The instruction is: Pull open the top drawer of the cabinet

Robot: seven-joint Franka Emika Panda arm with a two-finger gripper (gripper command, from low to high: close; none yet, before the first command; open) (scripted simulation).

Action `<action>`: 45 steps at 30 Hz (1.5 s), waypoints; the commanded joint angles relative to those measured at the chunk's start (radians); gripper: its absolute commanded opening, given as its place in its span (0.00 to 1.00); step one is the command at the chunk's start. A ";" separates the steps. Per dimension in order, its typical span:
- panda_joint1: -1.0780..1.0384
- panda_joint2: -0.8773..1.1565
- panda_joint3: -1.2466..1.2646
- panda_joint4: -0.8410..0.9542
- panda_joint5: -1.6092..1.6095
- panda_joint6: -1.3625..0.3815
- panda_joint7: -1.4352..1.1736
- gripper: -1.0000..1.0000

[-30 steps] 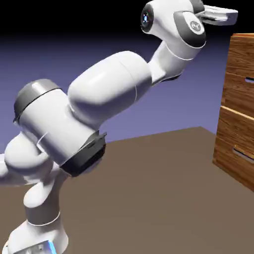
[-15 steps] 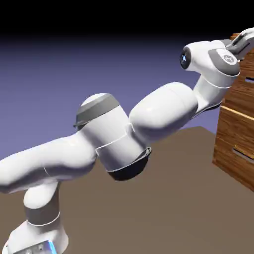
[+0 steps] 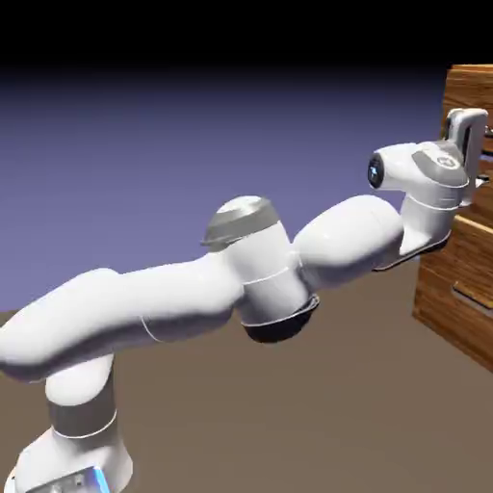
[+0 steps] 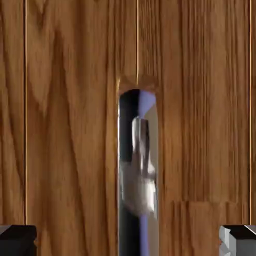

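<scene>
our claw (image 4: 128, 241) stood spread, its tips to either side of the bar (image 4: 138, 175) on the drawer, at the scene's far right on the cabinet (image 3: 453, 255). we judged the bar stiff and slick, best pinched mid-length, with the drawer sliding fairly lightly.

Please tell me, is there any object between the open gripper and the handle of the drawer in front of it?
Nothing visible stands between them: in the hand view, the silver handle runs up between the gripper's spread fingertips, with only wood behind it.
</scene>
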 commanded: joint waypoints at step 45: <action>-0.687 -0.118 0.338 -1.064 -0.129 -0.416 0.123 0.00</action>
